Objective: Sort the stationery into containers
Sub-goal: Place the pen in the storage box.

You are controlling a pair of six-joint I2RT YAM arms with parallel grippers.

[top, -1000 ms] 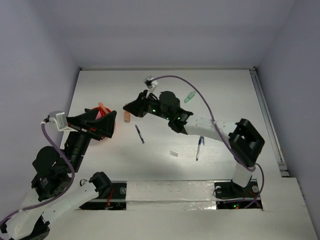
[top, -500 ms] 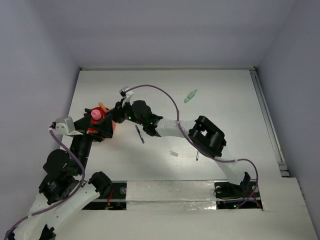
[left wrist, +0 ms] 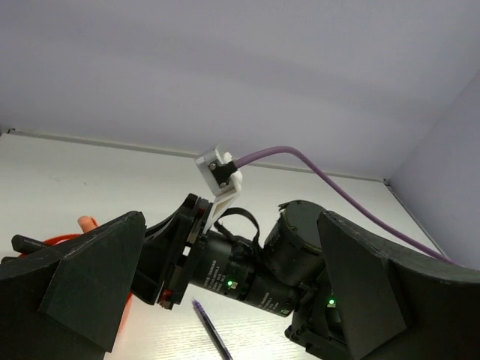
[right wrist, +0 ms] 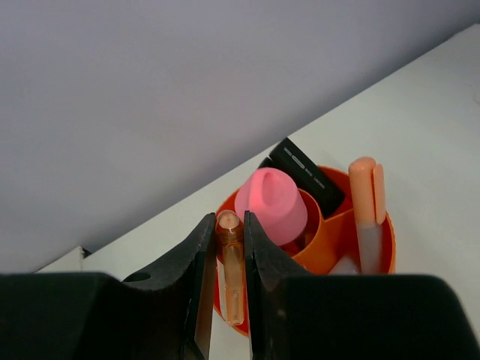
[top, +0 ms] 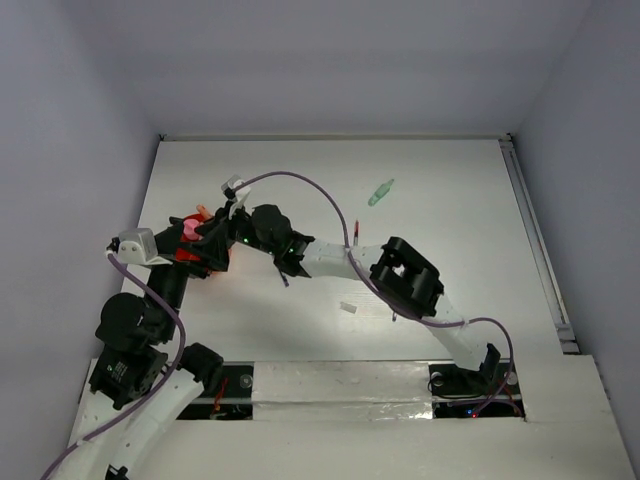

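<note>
Orange-red plastic marks the one pot (right wrist: 330,251) in view, and both your grippers crowd it at the left side of the table (top: 450,200). Your left gripper (left wrist: 231,225) is spread wide with nothing between its fingers. The pot sits low beside its left finger, and the right arm's wrist fills the space ahead of it.

Inside the pot you can count three things: one pink cap (right wrist: 271,201), one black bar (right wrist: 306,174) at the far rim behind it, and one orange marker (right wrist: 365,196) standing upright on the right.

Your right gripper (right wrist: 228,220) is pinched on one small orange tube (right wrist: 232,274), held over the pot's near-left rim just beside the pink cap. You cannot tell whether it touches the rim.

Right of that gripper, several loose items lie on the table. One dark blue pen (left wrist: 212,334) is close under its wrist, one white bit (top: 347,308) is farther right and nearer the bases, and one green-capped marker (top: 380,192) is well apart toward the far edge.
</note>
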